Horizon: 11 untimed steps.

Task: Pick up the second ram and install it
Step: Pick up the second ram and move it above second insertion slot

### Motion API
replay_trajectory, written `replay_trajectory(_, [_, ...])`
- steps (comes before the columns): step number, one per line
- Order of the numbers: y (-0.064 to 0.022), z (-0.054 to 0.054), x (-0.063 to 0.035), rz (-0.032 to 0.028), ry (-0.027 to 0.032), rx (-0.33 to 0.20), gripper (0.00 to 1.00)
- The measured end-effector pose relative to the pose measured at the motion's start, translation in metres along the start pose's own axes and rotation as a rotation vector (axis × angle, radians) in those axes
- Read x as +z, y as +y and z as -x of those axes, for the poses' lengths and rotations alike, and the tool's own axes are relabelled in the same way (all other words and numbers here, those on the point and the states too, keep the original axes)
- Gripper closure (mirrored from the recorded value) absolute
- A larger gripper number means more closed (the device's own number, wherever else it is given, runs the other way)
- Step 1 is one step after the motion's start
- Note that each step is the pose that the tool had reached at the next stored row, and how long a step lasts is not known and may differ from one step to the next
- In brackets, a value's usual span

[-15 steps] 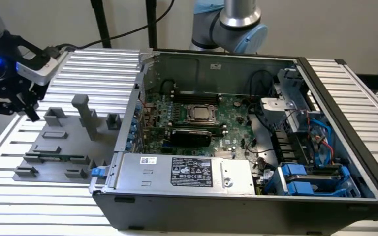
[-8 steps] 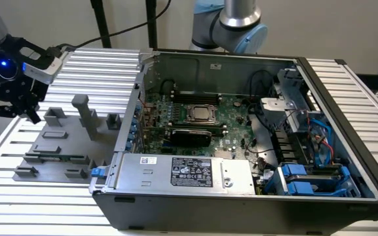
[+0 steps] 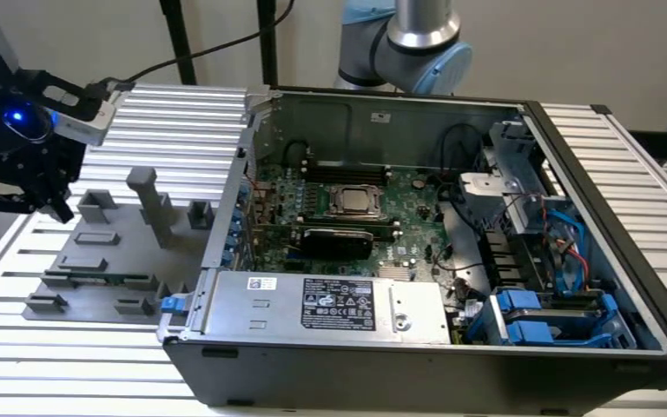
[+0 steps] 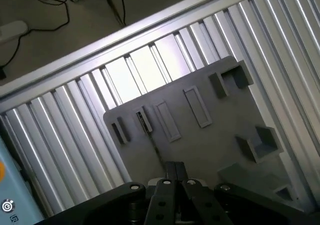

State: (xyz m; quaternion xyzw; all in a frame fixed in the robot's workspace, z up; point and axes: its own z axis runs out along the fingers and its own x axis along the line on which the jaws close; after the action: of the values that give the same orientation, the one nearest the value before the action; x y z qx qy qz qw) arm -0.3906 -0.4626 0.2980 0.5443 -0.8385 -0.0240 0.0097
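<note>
Your gripper [image 3: 53, 204] is hovering at the exterior view's left, above the far end of the grey fixture plate [image 3: 90, 261]. Its fingers [image 4: 170, 174] are pressing together, clenched on nothing. The second ram [image 3: 96, 280] is lying in its holder blocks toward the camera-side end of that plate, apart from the gripper. It is sitting just beside the open computer case [image 3: 426, 373], whose motherboard [image 3: 409, 217] is facing up.
</note>
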Motion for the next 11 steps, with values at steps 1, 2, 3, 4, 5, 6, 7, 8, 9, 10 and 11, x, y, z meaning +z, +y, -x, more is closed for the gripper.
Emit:
replay_trajectory(1, [0.0,0.0,0.0008,0.0002,0.001,-0.018,0.89])
replay_trajectory(2, [-0.0001,0.0,0.0016,0.0004,0.0019,-0.036,0.89])
replay_trajectory(3, [-0.0001,-0.0001,0.0023,0.0006,0.0029,-0.054,0.89])
replay_trajectory(4, [-0.0002,-0.0001,0.0031,0.0008,0.0038,-0.072,0.89])
replay_trajectory(5, [-0.0002,0.0,0.0038,0.0009,0.0047,-0.09,0.89])
replay_trajectory(6, [-0.0003,-0.0001,0.0046,0.0011,0.0057,-0.109,0.89])
replay_trajectory(7, [-0.0003,-0.0001,0.0053,0.0013,0.0067,-0.127,0.89])
replay_trajectory(8, [-0.0003,-0.0001,0.006,0.0015,0.0075,-0.145,0.89])
replay_trajectory(9, [-0.0004,-0.0001,0.0068,0.0016,0.0084,-0.163,0.89])
replay_trajectory(10, [-0.0004,-0.0001,0.0075,0.0018,0.0093,-0.181,0.89])
replay_trajectory(11, [-0.0005,-0.0001,0.0082,0.0019,0.0102,-0.199,0.89])
